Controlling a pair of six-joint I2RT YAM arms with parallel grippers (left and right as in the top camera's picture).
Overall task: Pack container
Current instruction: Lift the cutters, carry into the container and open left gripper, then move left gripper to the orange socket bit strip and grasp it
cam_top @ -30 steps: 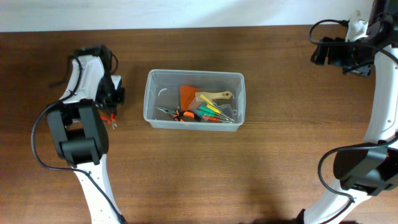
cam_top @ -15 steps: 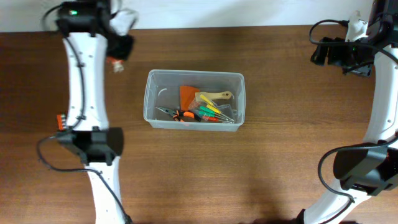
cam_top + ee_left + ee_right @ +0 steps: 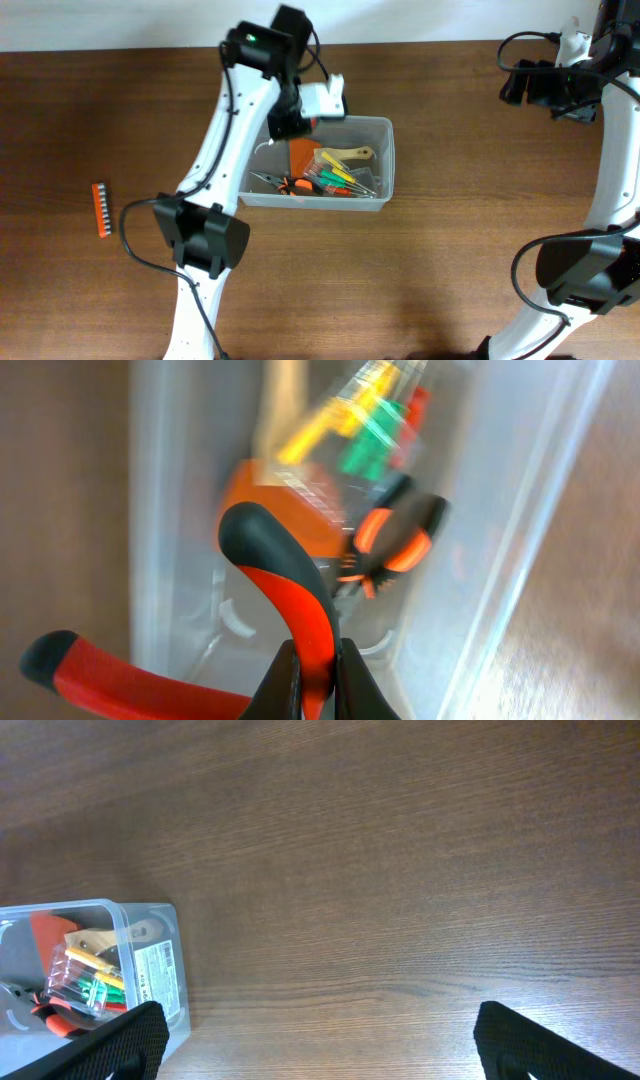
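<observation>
The container (image 3: pixel 389 165) is a clear plastic tub at the middle of the table. It holds an orange piece (image 3: pixel 303 152), a wooden-handled tool (image 3: pixel 350 155), orange-and-black pliers (image 3: pixel 285 183) and a packet of coloured screwdrivers (image 3: pixel 345 178). My left gripper (image 3: pixel 291 124) hangs over the tub's back left part. In the left wrist view the left gripper (image 3: pixel 318 665) is shut on one red-and-black handle (image 3: pixel 290 590) of a pliers-like tool, well above the container's floor (image 3: pixel 200 590). The right gripper (image 3: pixel 320 1040) stands wide open over bare wood, right of the container (image 3: pixel 150 970).
A strip of orange bits (image 3: pixel 100 208) lies on the table far to the left. The right arm's gripper (image 3: pixel 518 84) sits at the back right corner, near the table's far edge.
The left arm has swung from the table's left side along the back to above the container, carrying the red-handled tool. The orange strip now lies uncovered. The right arm is still.
</observation>
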